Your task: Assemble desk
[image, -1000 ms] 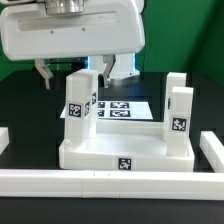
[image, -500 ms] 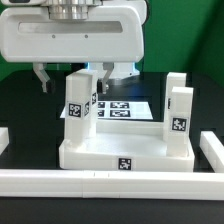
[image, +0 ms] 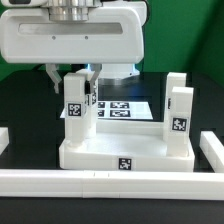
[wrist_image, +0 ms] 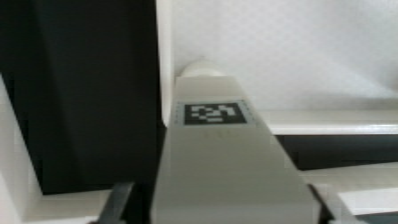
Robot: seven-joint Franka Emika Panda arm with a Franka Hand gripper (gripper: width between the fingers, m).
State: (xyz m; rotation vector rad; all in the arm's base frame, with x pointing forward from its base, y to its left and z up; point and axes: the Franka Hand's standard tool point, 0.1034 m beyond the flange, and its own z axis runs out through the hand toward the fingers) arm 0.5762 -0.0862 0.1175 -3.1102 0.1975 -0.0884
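Observation:
The desk's white tabletop (image: 125,155) lies upside down with its tagged rim facing front. A leg block (image: 78,108) stands upright at its near corner on the exterior view's left. Two more leg blocks (image: 179,112) stand on the exterior view's right. My gripper (image: 73,76) hangs over the left leg with one finger on each side of its top, shut on it. In the wrist view the tagged leg (wrist_image: 222,150) fills the middle, between the two fingers (wrist_image: 121,205), with my gripper (wrist_image: 222,212) around it and the tabletop (wrist_image: 285,50) beyond.
The marker board (image: 130,106) lies flat on the black table behind the tabletop. White border rails run along the front (image: 110,181) and at the exterior view's right (image: 212,150) and left (image: 3,137). The arm's white body hides the area above the left leg.
The fingers stood wide apart over the left leg and have closed inward onto its sides. The arm has dropped slightly. The left leg has turned slightly; the other desk parts have not moved.

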